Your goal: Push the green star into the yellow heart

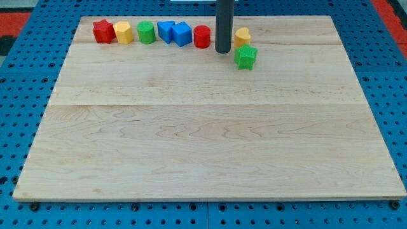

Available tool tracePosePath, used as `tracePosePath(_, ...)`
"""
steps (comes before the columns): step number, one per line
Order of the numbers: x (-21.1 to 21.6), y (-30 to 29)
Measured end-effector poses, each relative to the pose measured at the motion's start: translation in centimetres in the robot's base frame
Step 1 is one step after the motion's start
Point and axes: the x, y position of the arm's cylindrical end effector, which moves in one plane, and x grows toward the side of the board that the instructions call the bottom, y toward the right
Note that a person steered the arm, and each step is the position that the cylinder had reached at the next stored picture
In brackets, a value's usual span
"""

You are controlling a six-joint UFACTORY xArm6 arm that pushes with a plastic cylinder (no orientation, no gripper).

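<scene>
The green star [245, 57] lies near the view's top, right of centre, on the wooden board [203, 140]. The yellow heart [242, 36] sits just above it, touching or nearly touching. My tip [222, 51] is on the board just left of both blocks, close to the green star's upper left side, with a small gap. The rod stands just left of the yellow heart.
A row of blocks runs along the board's top edge: a red star [102, 31], a yellow hexagon [124, 32], a green cylinder [147, 32], two blue blocks [166, 30] [182, 34] and a red cylinder [202, 37]. Blue pegboard [25, 76] surrounds the board.
</scene>
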Motion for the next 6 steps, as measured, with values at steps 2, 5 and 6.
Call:
tracePosePath(2,0.0,0.0)
tracePosePath(5,7.2,-0.1)
tracePosePath(6,7.7,3.8)
